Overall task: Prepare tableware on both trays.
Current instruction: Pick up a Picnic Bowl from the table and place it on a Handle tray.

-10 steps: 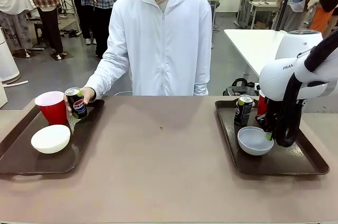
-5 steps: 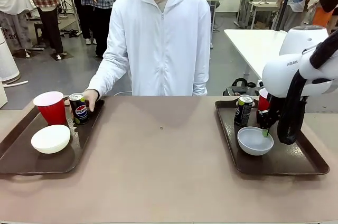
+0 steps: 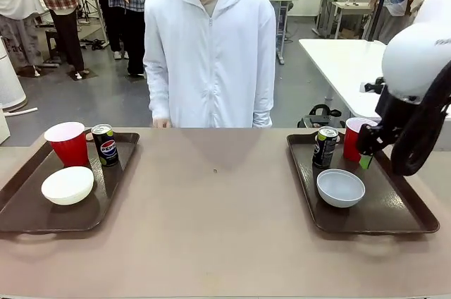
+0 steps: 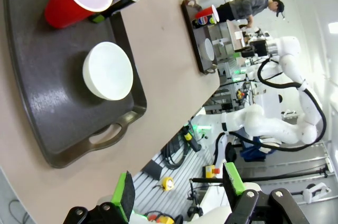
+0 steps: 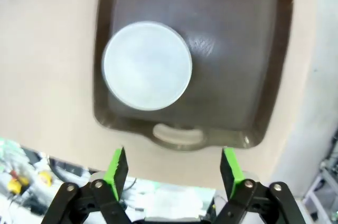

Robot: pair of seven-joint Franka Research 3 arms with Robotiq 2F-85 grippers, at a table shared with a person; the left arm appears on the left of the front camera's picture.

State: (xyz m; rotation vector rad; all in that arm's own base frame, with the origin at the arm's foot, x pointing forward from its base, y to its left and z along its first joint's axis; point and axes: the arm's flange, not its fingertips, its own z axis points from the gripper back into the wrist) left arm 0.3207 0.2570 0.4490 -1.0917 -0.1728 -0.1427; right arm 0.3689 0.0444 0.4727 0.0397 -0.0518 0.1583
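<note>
1. Lower left of the front frame: a dark brown tray (image 3: 28,209) carries a red cup (image 3: 68,143), a small dark can (image 3: 105,144) just beside it, and a cream-white bowl (image 3: 68,185) nearer the camera.
2. Right of the front frame: the matching second tray (image 3: 394,218) carries a pale grey-blue bowl (image 3: 340,187), a second dark can (image 3: 325,147) and a second red cup (image 3: 353,139) at its far end.
3. Each tray appears to hold a full set, so the laying-out step looks done or nearly so.
4. The right gripper (image 5: 173,167) hangs above its tray with its fingers spread and nothing between them; the grey-blue bowl lies apart from them, below.
5. The left gripper (image 4: 179,186) is likewise open and empty, well off from its tray.
6. The person (image 3: 210,52) stands at the far side of the worktop (image 3: 211,228), hands off the things.
7. Next, I judge, the arms need only clear the trays; whether any piece wants straightening is hard to tell from the blurred right wrist view.
</note>
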